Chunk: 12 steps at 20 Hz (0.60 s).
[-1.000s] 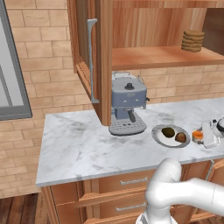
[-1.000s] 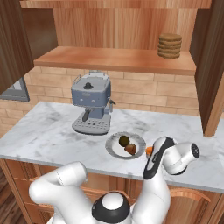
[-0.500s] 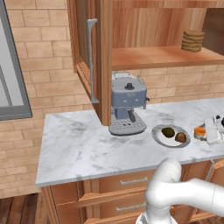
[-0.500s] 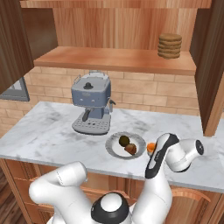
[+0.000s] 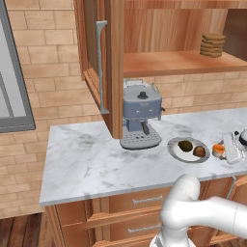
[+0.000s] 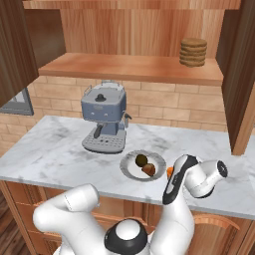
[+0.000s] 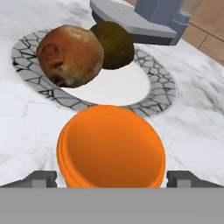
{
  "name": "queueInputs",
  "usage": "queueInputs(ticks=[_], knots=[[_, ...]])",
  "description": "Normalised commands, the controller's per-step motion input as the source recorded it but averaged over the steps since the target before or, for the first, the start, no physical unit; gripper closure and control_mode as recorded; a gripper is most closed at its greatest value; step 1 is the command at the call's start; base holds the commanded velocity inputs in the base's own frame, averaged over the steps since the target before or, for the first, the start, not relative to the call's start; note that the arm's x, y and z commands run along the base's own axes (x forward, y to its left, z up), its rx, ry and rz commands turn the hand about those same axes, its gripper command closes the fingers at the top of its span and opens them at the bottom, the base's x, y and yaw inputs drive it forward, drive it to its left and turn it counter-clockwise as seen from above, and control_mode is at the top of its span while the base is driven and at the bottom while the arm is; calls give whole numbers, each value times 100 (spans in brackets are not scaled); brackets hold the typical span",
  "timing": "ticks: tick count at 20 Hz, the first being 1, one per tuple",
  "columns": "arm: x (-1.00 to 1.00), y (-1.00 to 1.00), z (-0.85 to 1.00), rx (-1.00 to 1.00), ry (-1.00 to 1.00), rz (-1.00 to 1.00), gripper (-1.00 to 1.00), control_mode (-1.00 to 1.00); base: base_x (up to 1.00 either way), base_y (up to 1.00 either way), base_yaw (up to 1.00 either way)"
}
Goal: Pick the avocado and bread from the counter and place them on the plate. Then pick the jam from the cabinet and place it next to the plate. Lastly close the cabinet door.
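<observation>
Setting: a rendered kitchen with a brick wall, wooden drawers and a white marble counter (image 5: 96, 159) under an open wooden cabinet (image 6: 129, 64).

Nearest, hand view: the jam (image 7: 111, 146), seen by its orange lid, sits between the two dark fingertips (image 7: 40, 178), which stand apart at either side of it with a gap showing on each.

Gripper: the gripper (image 6: 172, 187) is spread wide and not clamped on the jar; whether a pad brushes its side I cannot tell.

Jam's place: on the marble just beside the plate (image 7: 162, 89), at its near rim in the hand view; in the left base view the jam (image 5: 218, 149) lies between the plate (image 5: 174, 148) and the white hand.

On the plate: the brown bread (image 7: 70, 54) and the dark avocado (image 7: 116, 43) rest together, touching, on its white centre.

Further back: the grey-blue coffee machine (image 5: 140, 118) stands behind the plate, against the wall; a stack of brown discs (image 6: 193, 51) sits on the cabinet shelf.

Cabinet door: the door (image 5: 99, 62) stands swung out, edge-on in the left base view.

Step in hand: judged from this, the first two items are done and the jam is being set down beside the plate.

Next move: back the hand up and away without tipping the jar, then reach for the door and swing it shut.

Arm pose: elbow bent low over the counter edge, wrist turned so the hand points level toward the plate.
</observation>
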Motion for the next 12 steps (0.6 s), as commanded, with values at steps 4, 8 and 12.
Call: queueInputs(ticks=[4, 8, 12], knots=[[-2, 0, 8, 0, -4, 2, -100, -100, 0, 0, 0], [-3, 0, 16, 0, -5, 3, -100, -100, 0, 0, 0], [-2, -1, 6, 0, -5, 5, -100, -100, 0, 0, 0]])
